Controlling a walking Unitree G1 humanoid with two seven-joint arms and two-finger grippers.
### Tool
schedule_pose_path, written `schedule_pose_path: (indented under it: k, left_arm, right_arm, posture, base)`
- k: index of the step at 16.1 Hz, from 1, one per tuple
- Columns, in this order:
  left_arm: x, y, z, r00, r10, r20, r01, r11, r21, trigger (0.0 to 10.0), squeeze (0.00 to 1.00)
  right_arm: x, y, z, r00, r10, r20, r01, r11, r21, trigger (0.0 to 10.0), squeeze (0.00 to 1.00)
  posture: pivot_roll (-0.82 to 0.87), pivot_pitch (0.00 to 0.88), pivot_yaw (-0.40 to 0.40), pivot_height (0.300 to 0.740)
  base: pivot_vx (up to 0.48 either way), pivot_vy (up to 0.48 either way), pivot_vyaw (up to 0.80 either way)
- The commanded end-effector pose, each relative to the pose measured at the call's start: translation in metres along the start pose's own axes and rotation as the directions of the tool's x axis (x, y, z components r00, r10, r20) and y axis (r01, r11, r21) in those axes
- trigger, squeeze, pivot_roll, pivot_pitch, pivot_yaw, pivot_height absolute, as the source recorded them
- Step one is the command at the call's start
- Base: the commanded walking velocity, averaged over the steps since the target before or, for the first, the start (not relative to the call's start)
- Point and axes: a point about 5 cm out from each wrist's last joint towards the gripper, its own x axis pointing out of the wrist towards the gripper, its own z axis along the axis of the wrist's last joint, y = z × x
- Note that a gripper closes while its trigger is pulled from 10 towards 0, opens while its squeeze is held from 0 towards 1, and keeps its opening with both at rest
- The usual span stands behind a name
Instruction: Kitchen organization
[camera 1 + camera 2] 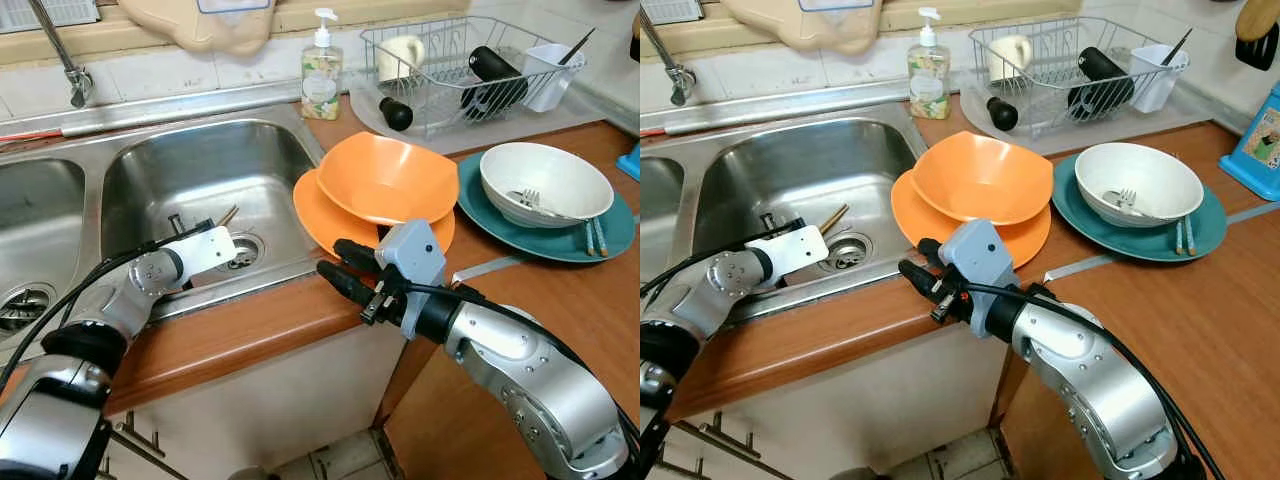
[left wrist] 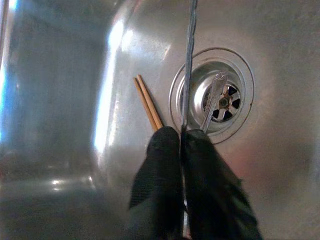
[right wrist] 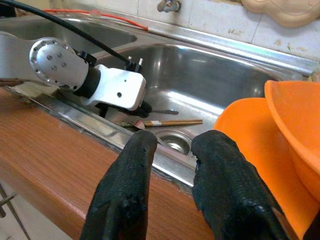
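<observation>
Tap (image 1: 60,50) top beyond frame edge

A wooden countertop (image 1: 560,300) carries an orange plate (image 1: 315,215) just beyond the right gripper (image 1: 335,262), with a teal plate (image 1: 575,245) and dish rack (image 1: 450,60) farther off.

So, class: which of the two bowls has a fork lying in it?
The white bowl on the teal plate; the orange bowl holds nothing.

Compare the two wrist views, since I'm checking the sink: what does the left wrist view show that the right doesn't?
Left wrist view: left gripper shut on a thin metal utensil above the drain. Right wrist view: open right gripper over the counter edge, orange bowl on orange plate. Both: chopsticks on the sink floor beside the drain.
</observation>
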Motion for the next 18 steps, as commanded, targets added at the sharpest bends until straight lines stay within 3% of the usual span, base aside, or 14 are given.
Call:
schedule_pose_path:
  k: [1, 4, 8, 9, 10, 11, 12, 13, 15, 16, 17, 18]
  left_arm:
    - [0.001, 0.004, 0.003, 1.0, 0.006, 0.012, -0.006, 1.0, -0.009, 10.0, 1.0]
    - [0.005, 0.001, 0.003, 1.0, 0.009, 0.017, -0.009, 1.0, -0.014, 10.0, 1.0]
    - [0.002, 0.008, 0.006, 0.996, 0.069, 0.056, -0.068, 0.997, -0.03, 10.0, 1.0]
    - [-0.003, 0.019, 0.01, 0.982, 0.152, 0.11, -0.14, 0.985, -0.105, 10.0, 0.6]
    - [-0.005, 0.023, 0.012, 0.974, 0.186, 0.132, -0.165, 0.974, -0.155, 10.0, 0.1]
    - [-0.009, 0.029, 0.015, 0.96, 0.228, 0.16, -0.194, 0.96, -0.201, 10.0, 0.0]
    - [-0.014, 0.035, 0.019, 0.936, 0.287, 0.204, -0.22, 0.929, -0.299, 10.0, 0.0]
    - [-0.016, 0.038, 0.022, 0.925, 0.308, 0.224, -0.22, 0.912, -0.345, 10.0, 0.0]
    - [-0.026, 0.046, 0.038, 0.877, 0.378, 0.296, -0.195, 0.845, -0.498, 10.0, 0.0]
    - [-0.028, 0.046, 0.046, 0.864, 0.381, 0.328, -0.162, 0.828, -0.536, 10.0, 0.0]
    - [-0.03, 0.046, 0.053, 0.851, 0.388, 0.354, -0.127, 0.806, -0.578, 10.0, 0.67]
    - [-0.033, 0.045, 0.059, 0.838, 0.396, 0.377, -0.094, 0.784, -0.614, 10.0, 1.0]
  right_arm:
    - [0.001, -0.001, 0.001, 1.0, -0.011, -0.011, 0.011, 1.0, -0.014, 10.0, 0.0]
    - [0.002, -0.003, 0.002, 0.999, -0.037, 0.001, 0.037, 0.999, -0.013, 10.0, 0.0]
    - [0.002, -0.011, 0.011, 0.994, -0.101, 0.047, 0.101, 0.995, -0.012, 10.0, 0.0]
    - [-0.001, -0.024, 0.019, 0.976, -0.199, 0.088, 0.2, 0.98, -0.005, 10.0, 0.0]
    - [-0.002, -0.03, 0.022, 0.966, -0.239, 0.101, 0.24, 0.971, 0.006, 10.0, 0.0]
    - [-0.004, -0.037, 0.024, 0.953, -0.283, 0.105, 0.282, 0.959, 0.021, 10.0, 0.0]
    - [-0.008, -0.048, 0.026, 0.929, -0.356, 0.101, 0.352, 0.934, 0.052, 10.0, 0.77]
    - [-0.01, -0.053, 0.026, 0.918, -0.383, 0.098, 0.378, 0.923, 0.066, 10.0, 1.0]
    - [-0.017, -0.069, 0.025, 0.871, -0.487, 0.071, 0.475, 0.87, 0.133, 10.0, 1.0]
    - [-0.019, -0.074, 0.025, 0.857, -0.512, 0.06, 0.498, 0.853, 0.156, 10.0, 1.0]
    - [-0.022, -0.08, 0.024, 0.839, -0.543, 0.037, 0.528, 0.829, 0.181, 10.0, 1.0]
    - [-0.024, -0.085, 0.023, 0.821, -0.571, 0.011, 0.556, 0.803, 0.216, 10.0, 1.0]
  posture:
    - [-0.09, 0.0, 0.04, 0.74]
    - [-0.09, 0.0, 0.04, 0.74]
    - [-0.09, 0.0, 0.038, 0.74]
    - [-0.09, 0.0, 0.042, 0.74]
    - [-0.09, 0.0, 0.044, 0.74]
    - [-0.09, 0.0, 0.045, 0.74]
    - [-0.09, 0.0, 0.045, 0.74]
    - [-0.09, 0.0, 0.043, 0.74]
    - [-0.08, 0.0, 0.033, 0.74]
    - [-0.08, 0.0, 0.032, 0.74]
    - [-0.08, 0.0, 0.03, 0.74]
    - [-0.08, 0.0, 0.03, 0.74]
  base:
    - [0.0, 0.0, 0.0]
    - [0.0, 0.0, 0.0]
    - [0.0, 0.0, 0.0]
    - [0.0, 0.0, 0.0]
    - [0.0, 0.0, 0.0]
    - [0.0, 0.0, 0.0]
    - [0.0, 0.0, 0.0]
    - [0.0, 0.0, 0.0]
    - [0.0, 0.0, 0.0]
    - [0.0, 0.0, 0.0]
    - [0.0, 0.0, 0.0]
    - [0.0, 0.0, 0.0]
